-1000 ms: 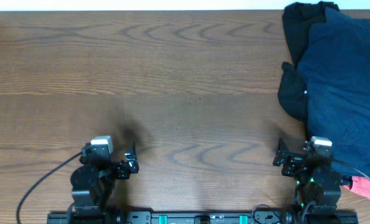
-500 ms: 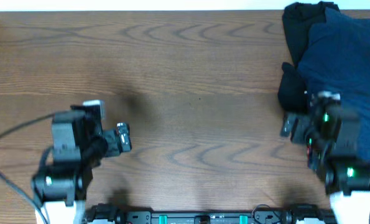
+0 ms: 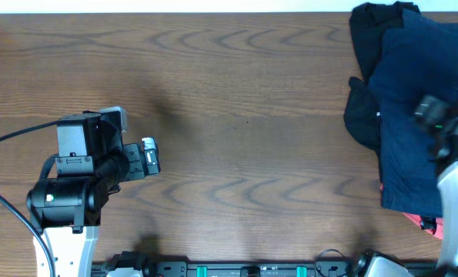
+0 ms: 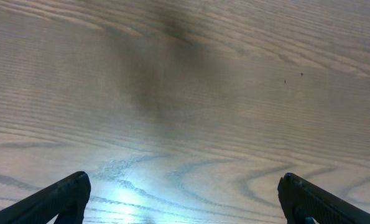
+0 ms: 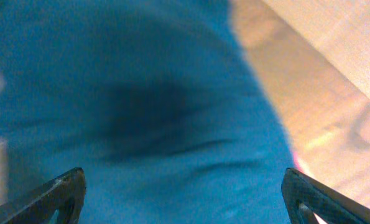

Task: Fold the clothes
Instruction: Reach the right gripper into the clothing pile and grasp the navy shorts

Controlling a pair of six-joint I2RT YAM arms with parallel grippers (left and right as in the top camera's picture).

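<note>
A pile of clothes lies at the table's far right: a dark navy garment (image 3: pixel 417 92) on top, a black garment (image 3: pixel 363 46) under it at its left and back, and a coral-red piece (image 3: pixel 436 227) poking out at the front right. My right gripper (image 3: pixel 436 115) is open above the navy cloth (image 5: pixel 141 112), which fills the blurred right wrist view. My left gripper (image 3: pixel 148 158) is open and empty over bare wood (image 4: pixel 185 112) at the left. No waistband shows.
The wooden table (image 3: pixel 236 100) stretches between the two arms. The table's back edge (image 3: pixel 175 13) meets a white strip. A black cable (image 3: pixel 5 138) loops at the left of the left arm.
Both arms have risen from their rest near the front edge. The right arm has swung right and back over the navy garment. The left arm moved a little left and up.
</note>
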